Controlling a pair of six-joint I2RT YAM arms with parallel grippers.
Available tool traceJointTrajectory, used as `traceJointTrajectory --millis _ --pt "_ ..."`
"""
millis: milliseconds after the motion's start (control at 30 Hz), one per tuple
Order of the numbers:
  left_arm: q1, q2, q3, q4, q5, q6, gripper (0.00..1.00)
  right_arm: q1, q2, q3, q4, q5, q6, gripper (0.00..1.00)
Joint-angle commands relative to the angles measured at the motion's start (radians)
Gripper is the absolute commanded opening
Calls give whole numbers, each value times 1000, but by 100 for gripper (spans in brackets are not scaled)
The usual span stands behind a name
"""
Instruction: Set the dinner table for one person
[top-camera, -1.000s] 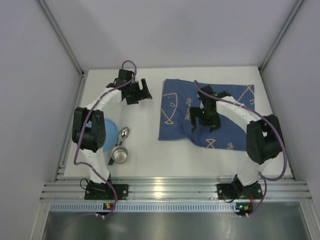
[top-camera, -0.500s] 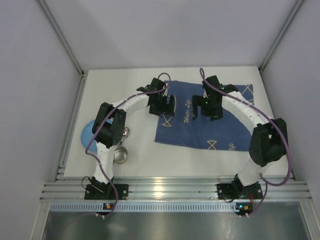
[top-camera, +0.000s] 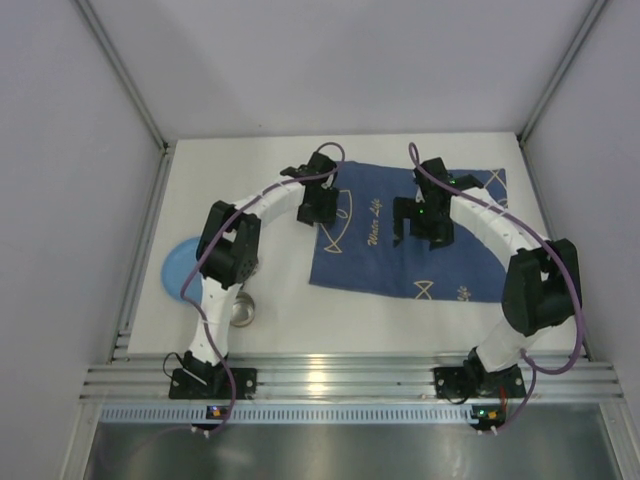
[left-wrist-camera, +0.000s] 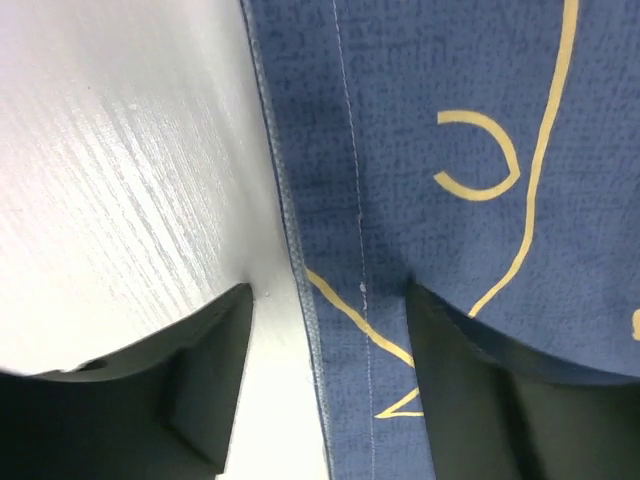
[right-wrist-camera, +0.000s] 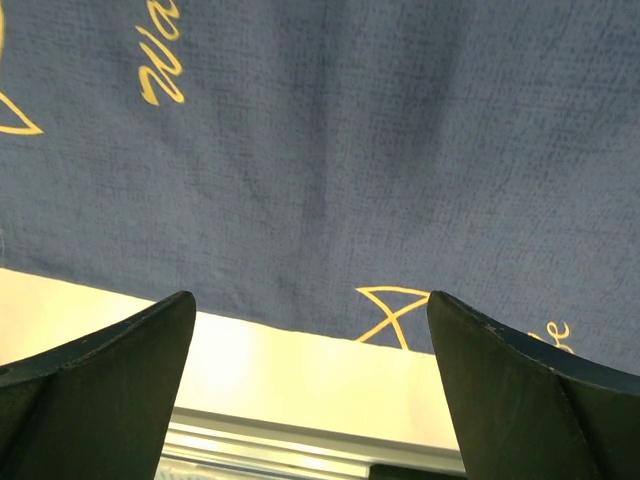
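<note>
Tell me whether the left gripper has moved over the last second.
Yes. The left gripper swung right, away from the aluminium rail left of the matte white tabletop, to the left edge of the dark blue fish-print cloth.

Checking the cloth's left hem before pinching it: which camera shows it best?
Left wrist: the hem lies sharp inside the left gripper. Top external shows it small, partly covered. Right wrist shows only another edge.

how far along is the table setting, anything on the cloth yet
Done: the blue cloth lies spread on the white table. In hand: the left gripper straddles its left hem, jaws apart; the right gripper hovers open over it. Left: the blue plate and metal cup sit off the cloth beside the left arm, nothing laid yet.
</note>
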Motion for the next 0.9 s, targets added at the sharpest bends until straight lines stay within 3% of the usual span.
traceJointTrajectory --millis 0,33,133,200,367,500,867 --pt "-7 82 26 -63 53 16 60 -15 -48 -7 24 3 3 100" --pt "-10 104 29 -65 62 18 47 -15 -49 -11 24 3 4 100" --pt "-11 135 32 -69 85 21 30 -21 -49 -11 22 5 1 100" --pt "-11 145 32 -72 97 22 28 -24 -48 -9 22 3 -4 100" --pt "-10 149 29 -77 93 25 0 -35 -42 -6 22 -2 -11 100" --pt "4 121 31 -164 24 8 0 -36 -23 20 19 -5 -20 100" --pt "78 -131 -343 -126 -106 -41 0 -38 59 98 19 -28 -30 100"
